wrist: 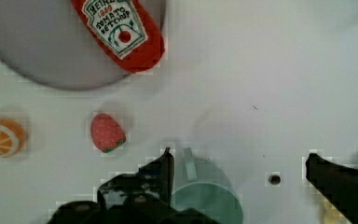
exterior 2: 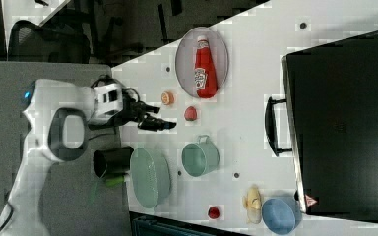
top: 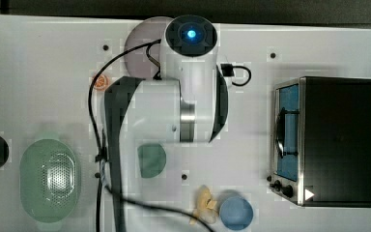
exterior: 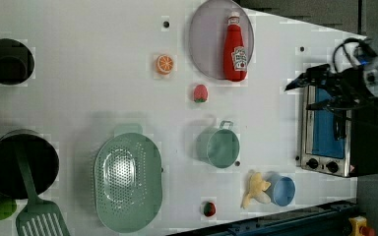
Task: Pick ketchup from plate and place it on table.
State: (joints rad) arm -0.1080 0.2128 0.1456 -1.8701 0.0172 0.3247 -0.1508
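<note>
The ketchup is a red bottle with a white label, lying on its side on the pale lilac plate at the far end of the white table. It also appears in the right view as ketchup on the plate, and in the wrist view as ketchup on the plate. My gripper is open and holds nothing. It hangs high above the table, between the plate and the green cup, well apart from the bottle. The gripper shows from the side; the arm covers the right part of the plate from the top.
An orange slice and a strawberry lie near the plate. A green cup, a green colander, a blue bowl with a banana, and a toaster oven stand around.
</note>
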